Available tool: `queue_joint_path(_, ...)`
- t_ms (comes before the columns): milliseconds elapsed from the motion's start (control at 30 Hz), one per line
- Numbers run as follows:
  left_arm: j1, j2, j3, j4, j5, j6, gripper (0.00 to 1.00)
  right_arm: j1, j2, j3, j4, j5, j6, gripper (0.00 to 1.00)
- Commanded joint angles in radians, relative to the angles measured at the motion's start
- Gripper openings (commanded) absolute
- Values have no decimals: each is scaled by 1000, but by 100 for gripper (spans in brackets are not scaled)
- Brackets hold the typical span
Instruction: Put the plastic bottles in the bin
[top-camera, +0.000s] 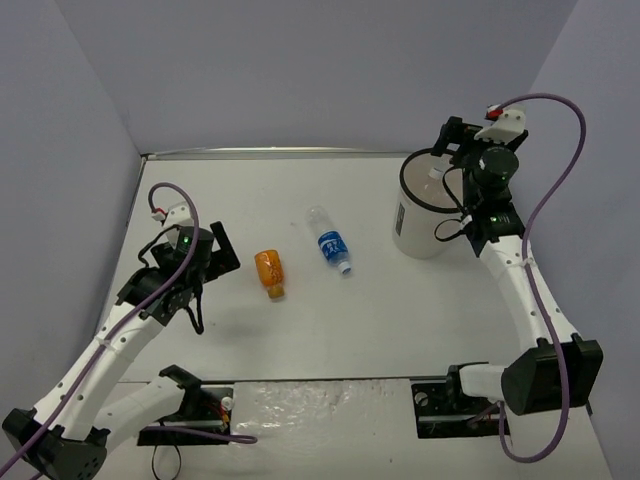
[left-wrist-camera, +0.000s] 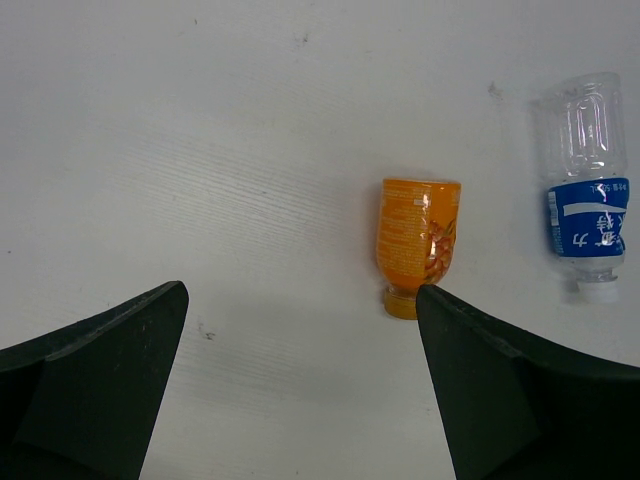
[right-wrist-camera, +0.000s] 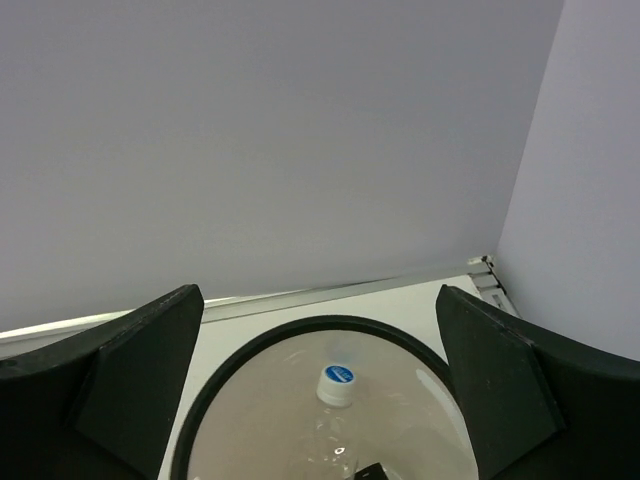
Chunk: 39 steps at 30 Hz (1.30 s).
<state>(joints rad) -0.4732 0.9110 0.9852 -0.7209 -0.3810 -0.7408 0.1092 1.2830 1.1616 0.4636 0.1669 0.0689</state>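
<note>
A short orange bottle (top-camera: 268, 270) (left-wrist-camera: 418, 235) lies on the white table, cap toward the near edge. Beside it, to the right, lies a clear bottle with a blue label (top-camera: 329, 240) (left-wrist-camera: 588, 215). My left gripper (top-camera: 218, 262) (left-wrist-camera: 300, 300) hovers open just left of the orange bottle, nothing between its fingers. The white bin (top-camera: 412, 225) with its black rim (right-wrist-camera: 250, 345) stands at the back right. My right gripper (top-camera: 455, 180) (right-wrist-camera: 320, 300) hangs open over its mouth, holding nothing. Inside the bin a clear bottle (right-wrist-camera: 335, 400) stands with its blue-topped cap up.
Pale walls close the table in on the left, back and right. A metal strip (top-camera: 280, 152) (right-wrist-camera: 340, 290) runs along the far edge. The arm bases and black mounts (top-camera: 190, 415) sit at the near edge, and a purple cable (top-camera: 555, 170) loops by the right arm.
</note>
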Motion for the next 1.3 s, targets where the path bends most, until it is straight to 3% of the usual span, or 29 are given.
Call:
queue_joint_path(0, 8, -2, 24, 12, -17, -8, 97, 60, -78, 127, -100, -177, -7, 100)
queue_joint_path(200, 8, 9, 29, 6, -12, -8, 97, 389, 43, 269, -420, -10, -126, 100)
queue_joint_path(267, 8, 9, 26, 2, -13, -11, 97, 461, 103, 282, -450, 51, -96, 100)
queue_joint_path(400, 10, 8, 21, -2, -18, -13, 97, 480, 227, 286, -494, -17, -5, 100)
queue_joint_path(700, 16, 20, 23, 1, -22, -6, 97, 529, 664, 465, -585, -17, 6, 100)
queue_joint_path(967, 22, 23, 21, 3, -33, -3, 97, 529, 867, 536, -589, -10, 51, 99)
queue_joint_path(1067, 22, 23, 22, 1, -36, -2, 97, 529, 879, 537, -589, 2, 59, 92)
queue_joint_path(1200, 27, 17, 21, -5, -42, -5, 97, 531, 849, 538, -580, 29, 74, 51)
queue_joint_path(1267, 27, 11, 21, -8, -44, -6, 97, 531, 823, 535, -572, 46, 81, 39)
